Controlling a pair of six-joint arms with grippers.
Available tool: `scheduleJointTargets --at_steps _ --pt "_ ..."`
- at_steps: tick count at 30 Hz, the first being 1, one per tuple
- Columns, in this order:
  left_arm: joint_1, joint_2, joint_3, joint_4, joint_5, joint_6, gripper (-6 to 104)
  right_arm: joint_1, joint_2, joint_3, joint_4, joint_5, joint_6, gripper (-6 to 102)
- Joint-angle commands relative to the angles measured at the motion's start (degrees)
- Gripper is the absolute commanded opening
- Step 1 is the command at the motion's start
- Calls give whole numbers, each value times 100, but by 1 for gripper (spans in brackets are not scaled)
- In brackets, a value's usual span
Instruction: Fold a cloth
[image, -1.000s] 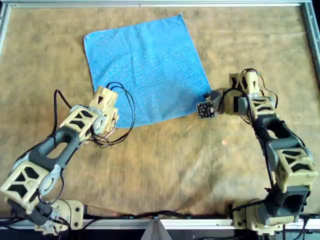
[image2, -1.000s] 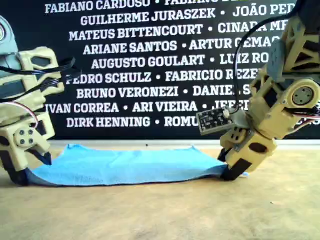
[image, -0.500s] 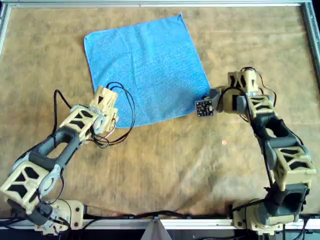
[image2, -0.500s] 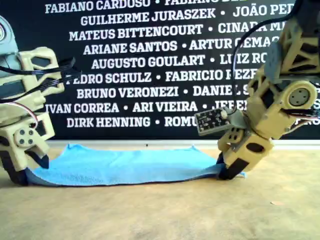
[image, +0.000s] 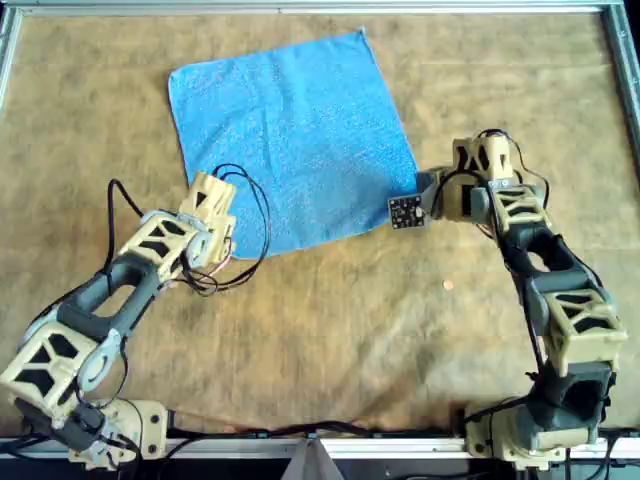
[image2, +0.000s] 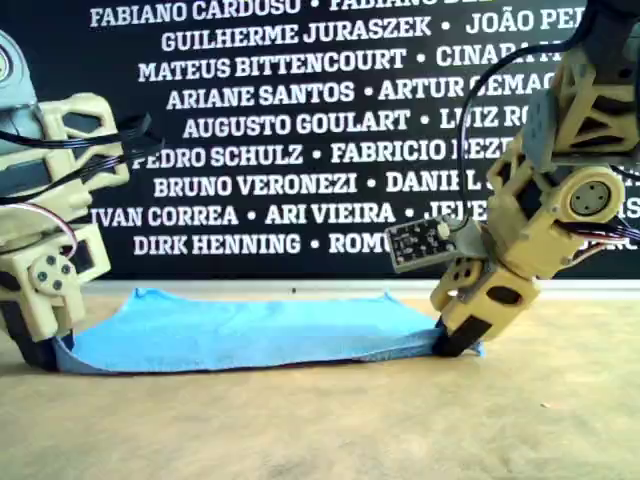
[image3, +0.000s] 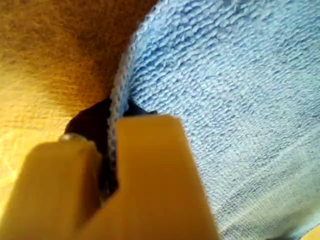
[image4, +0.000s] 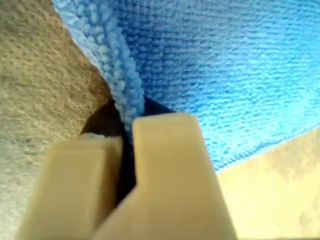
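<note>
The cloth (image: 290, 140) is a sky-blue towel lying flat, turned at an angle, on the far half of the brown table (image: 340, 330). My left gripper (image: 214, 238) is at the cloth's near corner on the overhead view's left. In the left wrist view it (image3: 112, 145) is shut on the hemmed edge (image3: 120, 100). My right gripper (image: 422, 196) is at the corner on the overhead view's right. The right wrist view shows it (image4: 127, 145) shut on the bunched edge (image4: 115, 75). In the exterior view both corners sit slightly raised at the grippers (image2: 45, 350) (image2: 455, 338).
A metal frame (image: 320, 8) rims the table. A small orange speck (image: 448, 285) lies near the right arm in the overhead view. Loose black cables (image: 245, 215) loop from the left wrist over the cloth's edge. A black banner (image2: 300, 140) with white names stands behind.
The left gripper's fingers have closed on the cloth corner. The right gripper has shifted slightly toward the exterior view's left, taking its corner along.
</note>
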Motion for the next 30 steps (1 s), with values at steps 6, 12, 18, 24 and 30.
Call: scheduleJointTargets --at_steps 6,12,18,24,30 --pt "-35 105 -316 -97 -70 -26 -1 26 193 -202 -176 -35 18 0" --pt "-35 220 -202 -62 9 -18 0 -70 272 9 -167 -35 18 0" --pt "-35 229 -88 26 -79 62 0 -79 1002 1125 -202 -35 18 0" --pt "-35 325 387 26 -79 9 -1 -70 1925 2171 -281 -35 18 0" --pt "-35 1099 1055 26 -79 44 -1 -70 2584 3023 -281 -18 18 0"
